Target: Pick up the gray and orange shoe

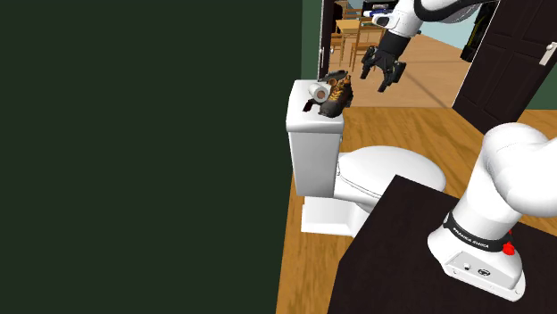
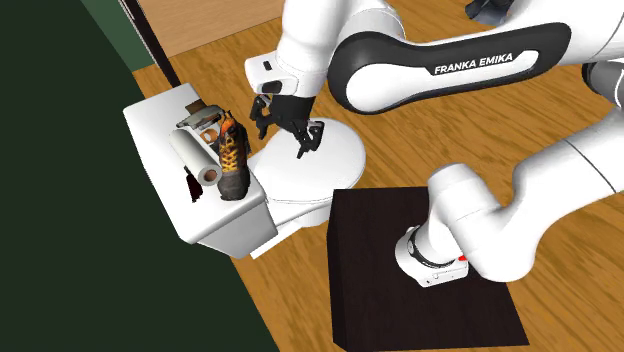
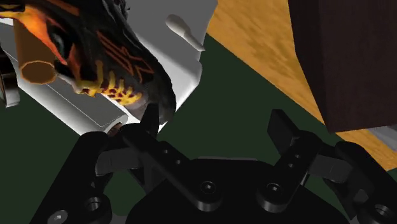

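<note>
Fingers [image 3: 289,133] spread apart, empty, near shoe [image 2: 232,160]: dark upper, orange-yellow laces, upright on toilet tank [image 2: 155,108].

The white Franka arm [image 1: 504,178] rises from its base, folds over at the elbow and reaches up and to the shoulder view's left. At its end the all-black gripper [image 2: 281,138] points downward at a slant. Its two fingers [image 3: 150,121] stand wide apart, with nothing clasped between them.
</note>
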Controlling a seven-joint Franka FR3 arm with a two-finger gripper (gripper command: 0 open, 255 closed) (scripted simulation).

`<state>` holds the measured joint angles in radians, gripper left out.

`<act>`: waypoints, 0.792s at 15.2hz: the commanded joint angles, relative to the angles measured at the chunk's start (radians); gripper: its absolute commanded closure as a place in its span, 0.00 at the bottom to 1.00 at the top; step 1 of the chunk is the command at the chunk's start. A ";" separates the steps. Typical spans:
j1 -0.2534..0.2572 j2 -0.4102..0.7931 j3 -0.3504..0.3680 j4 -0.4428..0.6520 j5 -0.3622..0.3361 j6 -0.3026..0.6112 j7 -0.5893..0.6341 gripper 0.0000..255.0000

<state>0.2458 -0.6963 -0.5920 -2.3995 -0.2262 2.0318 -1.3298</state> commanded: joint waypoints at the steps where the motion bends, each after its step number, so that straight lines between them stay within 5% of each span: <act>1: 0.064 0.053 -0.084 0.034 0.007 0.062 -0.139 0.00; 5: 0.230 0.163 -0.266 0.141 0.069 0.139 -0.412 0.00; 10: 0.503 0.292 -0.532 0.300 0.206 0.177 -0.743 0.00; 12: 0.512 0.295 -0.547 0.279 0.208 0.202 -0.751 0.00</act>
<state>0.7428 -0.4058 -1.1203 -2.1183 -0.0248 2.2230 -2.0590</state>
